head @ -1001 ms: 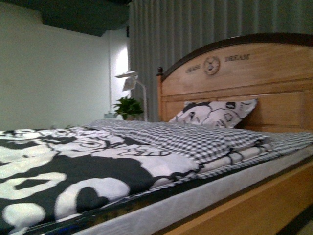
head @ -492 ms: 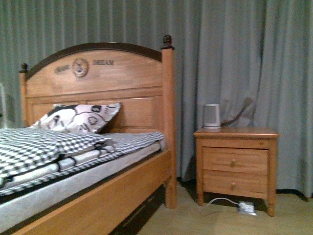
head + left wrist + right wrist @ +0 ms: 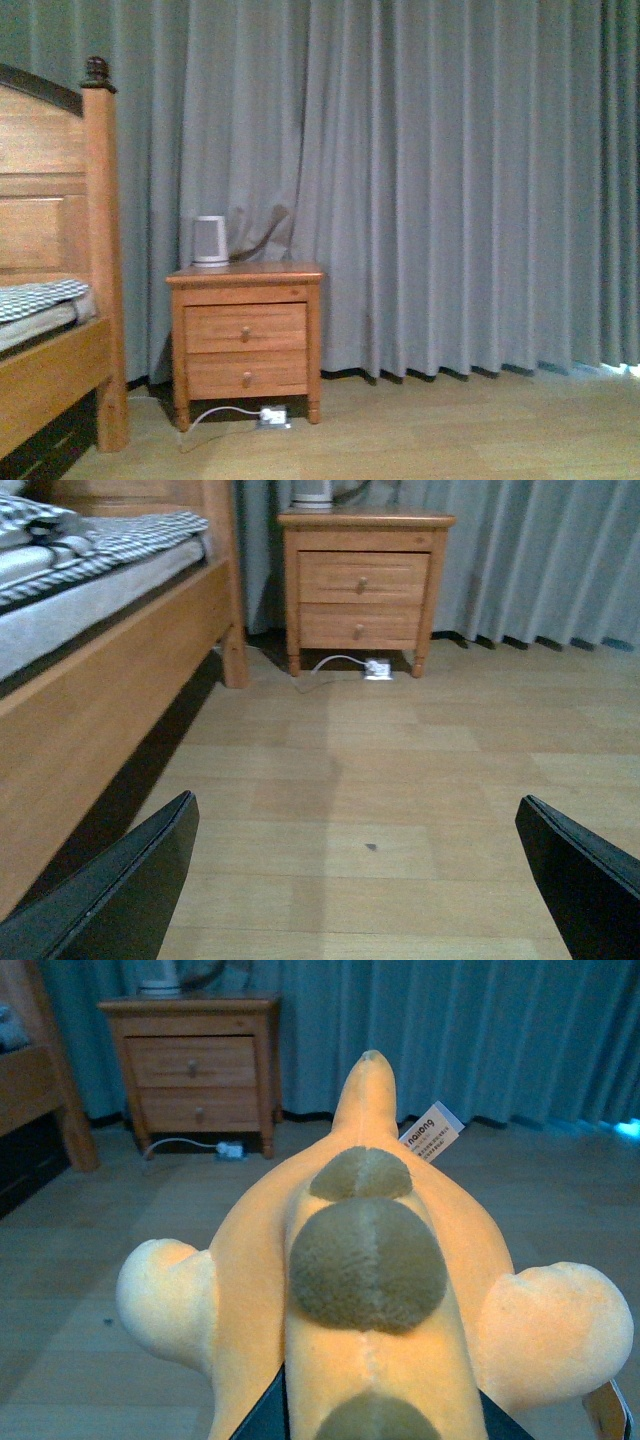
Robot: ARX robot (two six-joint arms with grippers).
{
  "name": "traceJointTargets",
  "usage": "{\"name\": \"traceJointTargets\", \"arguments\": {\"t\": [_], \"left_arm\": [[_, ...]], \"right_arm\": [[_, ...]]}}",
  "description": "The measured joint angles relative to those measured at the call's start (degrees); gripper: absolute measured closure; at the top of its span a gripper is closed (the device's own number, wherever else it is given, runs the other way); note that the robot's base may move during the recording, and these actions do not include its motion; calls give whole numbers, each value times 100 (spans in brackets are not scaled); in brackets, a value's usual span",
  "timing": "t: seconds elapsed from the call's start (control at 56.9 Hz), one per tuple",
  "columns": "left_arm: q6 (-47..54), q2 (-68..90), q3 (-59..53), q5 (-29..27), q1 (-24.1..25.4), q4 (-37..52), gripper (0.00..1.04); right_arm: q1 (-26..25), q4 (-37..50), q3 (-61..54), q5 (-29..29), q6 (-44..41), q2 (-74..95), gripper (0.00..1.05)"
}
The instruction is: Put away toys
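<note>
A grey curtain [image 3: 450, 180] spanned the whole back wall, its hem meeting the wooden floor [image 3: 450, 430]. The floor lay open from the nightstand to the right edge of the front view. One bed [image 3: 50, 370] filled the left side, its corner post near the one nightstand [image 3: 245, 340] with a narrow gap between them. The nightstand had two drawers, each with one knob, and one white device [image 3: 210, 240] on top. One orange-yellow plush toy [image 3: 370, 1260], with two rounded limbs and three brown patches, was clamped in the right gripper [image 3: 375, 1428], above the floor. The left gripper [image 3: 360, 880] was spread wide over bare boards, holding nothing. One power strip [image 3: 272, 415] lay on the floor between the nightstand's front legs.
</note>
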Motion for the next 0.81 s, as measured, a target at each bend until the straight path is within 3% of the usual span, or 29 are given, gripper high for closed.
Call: {"name": "traceJointTargets", "arguments": {"t": [0.808], "left_arm": [[0, -2, 0, 0, -4, 0, 6]], "right_arm": [[-2, 0, 0, -20, 0, 0, 94]]}}
